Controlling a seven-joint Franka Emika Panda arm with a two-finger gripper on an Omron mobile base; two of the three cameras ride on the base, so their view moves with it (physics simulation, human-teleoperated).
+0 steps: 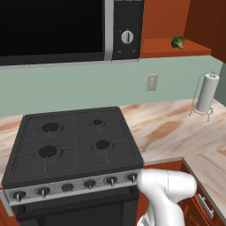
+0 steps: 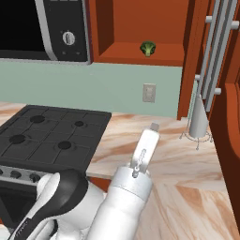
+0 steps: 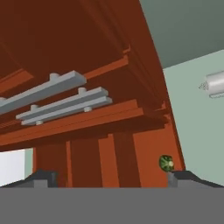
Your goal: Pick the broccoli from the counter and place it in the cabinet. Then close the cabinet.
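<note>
1. I count one broccoli [image 1: 178, 42] floret.
2. One paper-towel roll [image 1: 207, 92].
3. One stove [image 1: 73, 143], with four burners and six front knobs.
4. One wall outlet [image 1: 152, 82].
5. One microwave [image 1: 70, 28].

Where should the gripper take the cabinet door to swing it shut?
Probably not by pinching: push the door's outer face or free edge near the bar handles, coming from the right, toward the shelf where the broccoli sits. The door stands open, edge-on, right of the opening.
</note>
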